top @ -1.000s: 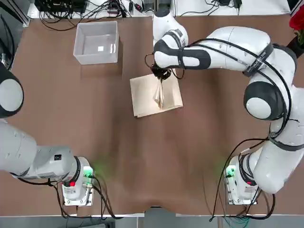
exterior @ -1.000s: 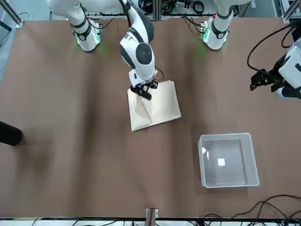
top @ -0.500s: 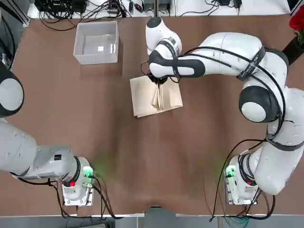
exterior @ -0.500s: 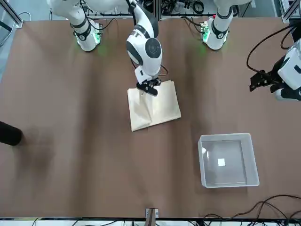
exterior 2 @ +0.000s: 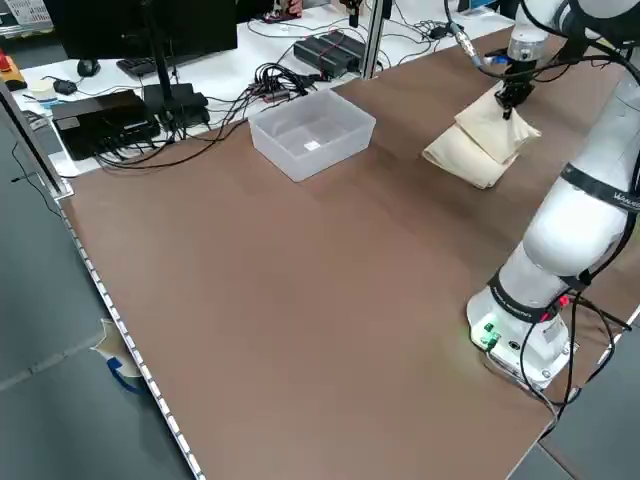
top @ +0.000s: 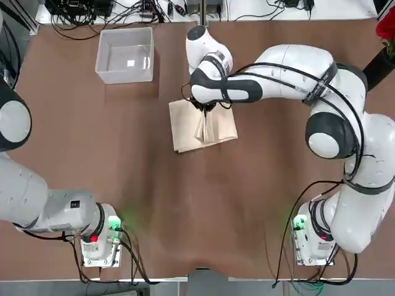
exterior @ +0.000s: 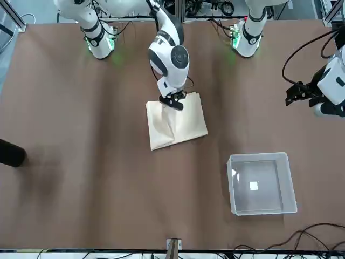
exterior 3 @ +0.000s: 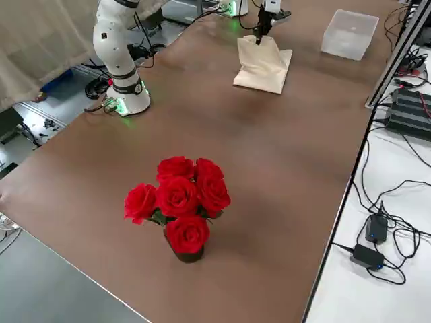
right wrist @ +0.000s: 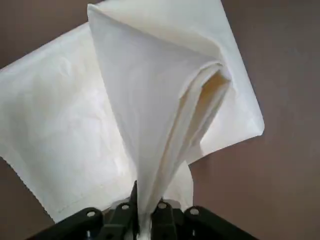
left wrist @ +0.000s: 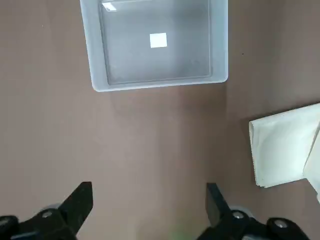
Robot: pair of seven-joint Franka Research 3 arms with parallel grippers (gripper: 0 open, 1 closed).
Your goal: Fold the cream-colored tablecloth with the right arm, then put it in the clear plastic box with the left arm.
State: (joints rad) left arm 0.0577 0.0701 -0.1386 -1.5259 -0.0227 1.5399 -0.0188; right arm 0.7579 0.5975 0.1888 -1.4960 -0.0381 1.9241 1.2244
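Note:
The cream-colored tablecloth (top: 216, 126) lies partly folded at mid-table, one flap raised in a ridge. My right gripper (top: 202, 106) is over its far edge, shut on the lifted corner; in the right wrist view the cloth (right wrist: 75, 125) hangs in a cone from the pinched fingertips (right wrist: 125, 210). The clear plastic box (top: 102, 61) stands empty at the far left, apart from the cloth. My left gripper (left wrist: 147, 210) hovers open, high above bare table at the far left, with the box (left wrist: 95, 60) and a cloth edge (left wrist: 280, 145) below. From the front it is at the right edge (exterior: 294, 94).
A vase of red roses (exterior 3: 178, 205) stands near the table's right edge. Cables and electronics (exterior 2: 130, 110) lie beyond the far edge. A dark object (exterior: 11, 154) juts in at the robot's far right side.
The right gripper has carried the pinched cloth corner a little toward the left, and the raised ridge has shifted with it. The left arm has stayed still.

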